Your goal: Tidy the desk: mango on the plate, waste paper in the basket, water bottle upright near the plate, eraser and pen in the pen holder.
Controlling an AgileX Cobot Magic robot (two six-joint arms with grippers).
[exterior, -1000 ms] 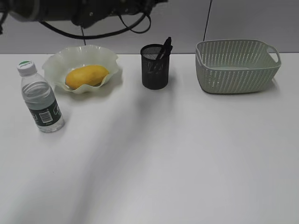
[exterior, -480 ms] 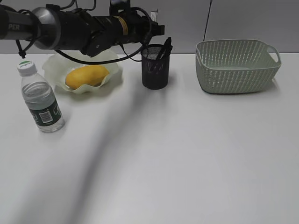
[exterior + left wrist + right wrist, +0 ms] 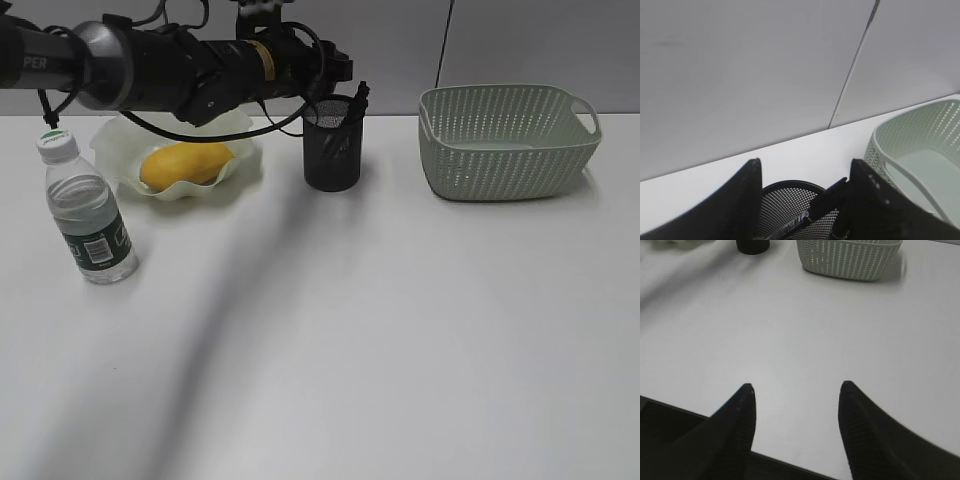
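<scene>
My left gripper [image 3: 805, 167] hangs open right over the black mesh pen holder [image 3: 332, 150], seen from above as the pen holder [image 3: 790, 200]. A dark pen [image 3: 810, 212] stands in the cup and leans toward the right finger; the jaws are not closed on it. The mango [image 3: 185, 163] lies in the wavy green plate [image 3: 120, 140]. The water bottle [image 3: 88, 210] stands upright to the plate's front left. My right gripper [image 3: 796, 390] is open over bare desk [image 3: 800, 330]. The eraser and the waste paper are out of view.
The green perforated basket [image 3: 510, 145] sits at the back right, close beside the pen holder; the basket [image 3: 920, 145] shows a bare floor where I can see it. The left arm [image 3: 150, 70] stretches over the plate. A grey wall stands behind the desk.
The left arm has come down from the top of the exterior view and now sits just above the pen holder. The mango, bottle and basket have not moved.
</scene>
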